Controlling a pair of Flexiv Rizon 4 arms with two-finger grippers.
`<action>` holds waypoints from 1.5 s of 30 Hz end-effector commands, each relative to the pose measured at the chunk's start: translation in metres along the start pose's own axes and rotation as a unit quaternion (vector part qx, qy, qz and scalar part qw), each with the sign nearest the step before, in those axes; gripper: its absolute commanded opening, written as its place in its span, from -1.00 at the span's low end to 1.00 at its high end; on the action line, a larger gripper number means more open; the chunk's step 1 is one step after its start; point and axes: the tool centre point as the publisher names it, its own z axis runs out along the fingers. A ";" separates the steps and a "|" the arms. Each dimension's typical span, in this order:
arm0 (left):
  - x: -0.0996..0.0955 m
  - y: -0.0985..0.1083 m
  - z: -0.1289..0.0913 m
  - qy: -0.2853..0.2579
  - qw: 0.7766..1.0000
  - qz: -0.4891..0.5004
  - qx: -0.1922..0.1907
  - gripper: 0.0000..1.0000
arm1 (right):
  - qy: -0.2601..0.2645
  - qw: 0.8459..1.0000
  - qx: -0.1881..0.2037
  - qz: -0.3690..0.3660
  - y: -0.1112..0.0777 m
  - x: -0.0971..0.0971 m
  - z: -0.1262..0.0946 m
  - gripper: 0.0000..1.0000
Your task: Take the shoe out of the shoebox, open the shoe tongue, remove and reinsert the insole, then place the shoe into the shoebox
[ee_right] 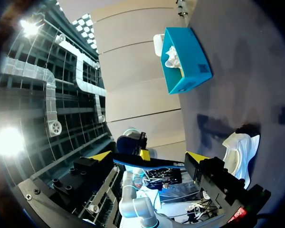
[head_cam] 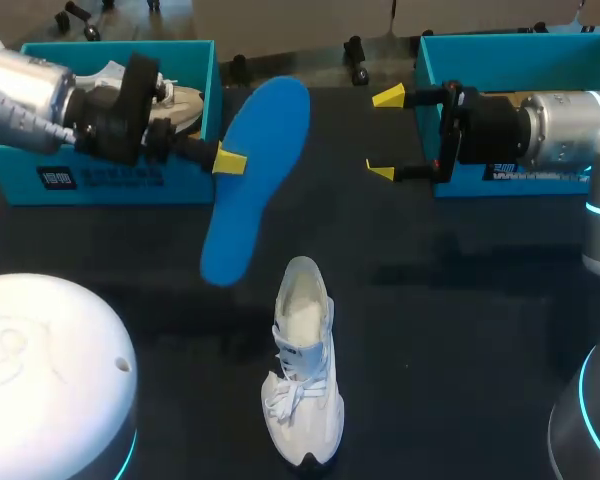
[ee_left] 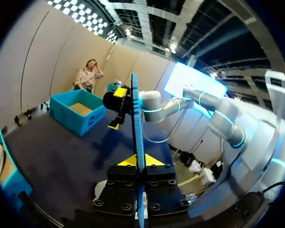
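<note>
The dark, matte surface [head_cam: 460,330] carries a white lace-up sneaker [head_cam: 302,378] at the lower middle of the head view. It stands upright, its long axis nearly vertical in the frame, toe toward the bottom edge and open collar away. Above it, a blue foam insole [head_cam: 255,170] slants from upper right to lower left, pinched at its edge by the closed left end effector [head_cam: 230,160]. The right end effector [head_cam: 384,133] is spread open and holds nothing. Teal open shoeboxes sit upper left [head_cam: 180,185] and upper right [head_cam: 520,62].
</note>
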 end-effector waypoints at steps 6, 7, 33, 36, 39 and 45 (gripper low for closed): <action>-0.022 -0.008 0.011 0.046 0.950 -0.305 -0.048 -1.00 | -0.001 1.000 0.000 0.000 0.000 0.000 0.001 1.00; -0.023 -0.007 0.012 0.050 0.946 -0.318 -0.043 -1.00 | -0.001 1.000 0.000 0.000 0.000 0.000 0.001 1.00; -0.048 -0.010 0.041 0.064 0.888 -0.436 0.130 -1.00 | -0.001 1.000 0.000 0.000 0.000 0.000 0.001 1.00; -0.050 -0.011 0.046 0.060 0.886 -0.440 0.133 -1.00 | -0.001 1.000 0.000 0.000 0.000 0.000 0.001 1.00; -0.052 -0.011 0.050 0.058 0.881 -0.449 0.137 -1.00 | -0.001 1.000 0.000 0.000 0.000 0.000 0.001 1.00; -0.067 -0.009 0.052 0.073 0.867 -0.470 0.150 -1.00 | -0.001 1.000 0.000 0.000 0.000 0.000 0.001 1.00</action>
